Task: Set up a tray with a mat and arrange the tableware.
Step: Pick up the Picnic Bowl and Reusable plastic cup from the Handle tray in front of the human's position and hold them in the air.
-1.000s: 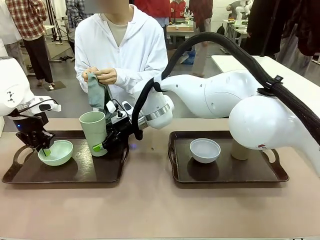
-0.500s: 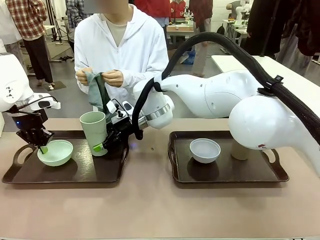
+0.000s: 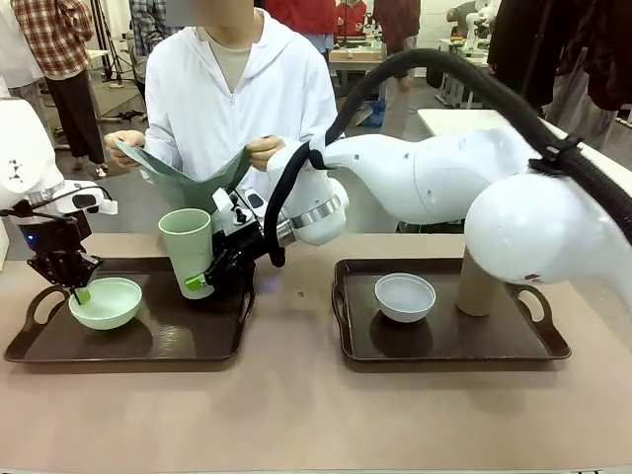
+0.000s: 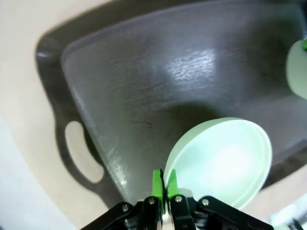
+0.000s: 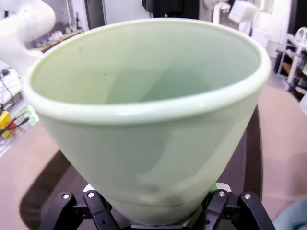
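Observation:
My left gripper (image 3: 77, 289) is shut on the near rim of the pale green bowl (image 3: 104, 303), which rests on the left tray (image 3: 148, 346). In the left wrist view the green pads (image 4: 163, 182) pinch the bowl's (image 4: 225, 158) edge over the dark tray (image 4: 144, 81). My right gripper (image 3: 197, 281) reaches across and is shut on the base of the pale green cup (image 3: 187, 249), slightly tilted at the tray's back right. That cup (image 5: 148, 110) looms right in front of the right wrist camera. The white bowl (image 3: 405, 296) and tan cup (image 3: 477, 281) sit on the right tray (image 3: 444, 346). The person spreads a grey-green mat (image 3: 183, 178) in both hands.
The person stands at the far edge behind the left tray. My right arm (image 3: 425, 188) spans the back of the table above the gap between the trays. Bare tabletop (image 3: 296, 415) lies in front of both trays.
The person has unfolded the mat and now holds it spread wide. My left gripper has shifted the green bowl slightly left. The right gripper has raised the green cup a little.

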You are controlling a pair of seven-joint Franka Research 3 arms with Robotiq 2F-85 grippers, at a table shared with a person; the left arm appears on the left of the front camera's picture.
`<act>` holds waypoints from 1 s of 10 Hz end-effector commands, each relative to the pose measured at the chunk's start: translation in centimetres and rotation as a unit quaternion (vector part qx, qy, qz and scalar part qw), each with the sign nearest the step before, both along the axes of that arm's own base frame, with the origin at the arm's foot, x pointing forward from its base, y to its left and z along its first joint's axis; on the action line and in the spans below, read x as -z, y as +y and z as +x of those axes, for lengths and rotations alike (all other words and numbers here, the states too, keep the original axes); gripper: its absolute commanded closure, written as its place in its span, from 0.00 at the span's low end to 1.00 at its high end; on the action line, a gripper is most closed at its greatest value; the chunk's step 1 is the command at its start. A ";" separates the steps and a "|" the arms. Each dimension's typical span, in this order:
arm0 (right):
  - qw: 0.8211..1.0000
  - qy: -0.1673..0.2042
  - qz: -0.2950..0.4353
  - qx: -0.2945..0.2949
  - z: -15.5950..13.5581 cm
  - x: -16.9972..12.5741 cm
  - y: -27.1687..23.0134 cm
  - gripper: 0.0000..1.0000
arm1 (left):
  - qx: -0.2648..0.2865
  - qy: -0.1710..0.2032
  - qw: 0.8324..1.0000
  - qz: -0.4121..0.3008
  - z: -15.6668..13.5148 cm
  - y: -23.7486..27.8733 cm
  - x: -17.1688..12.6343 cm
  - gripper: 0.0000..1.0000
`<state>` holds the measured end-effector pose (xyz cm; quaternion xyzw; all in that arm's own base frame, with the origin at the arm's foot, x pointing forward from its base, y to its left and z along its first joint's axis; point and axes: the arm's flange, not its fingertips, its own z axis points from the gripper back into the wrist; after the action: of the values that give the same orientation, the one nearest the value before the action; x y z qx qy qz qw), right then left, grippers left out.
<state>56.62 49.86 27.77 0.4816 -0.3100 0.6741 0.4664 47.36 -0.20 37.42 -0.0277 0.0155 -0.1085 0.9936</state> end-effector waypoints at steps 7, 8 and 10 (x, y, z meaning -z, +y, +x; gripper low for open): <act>0.995 -0.047 -0.015 0.086 -12.3 -13.5 -3.1 0.33 | -0.008 -0.058 0.998 -0.038 -6.7 2.8 -15.5 1.00; 0.998 -0.037 -0.003 0.056 -9.6 -12.6 -2.1 0.33 | -0.001 -0.059 0.997 -0.042 -6.4 2.0 -16.0 1.00; 0.998 -0.037 -0.003 0.056 -9.6 -12.6 -2.1 0.33 | -0.001 -0.059 0.997 -0.042 -6.4 2.0 -16.0 1.00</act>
<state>46.42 47.46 40.50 0.4314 -0.3524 0.6633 0.4998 40.75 1.87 53.49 -0.0650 -0.0473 -0.1091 0.9908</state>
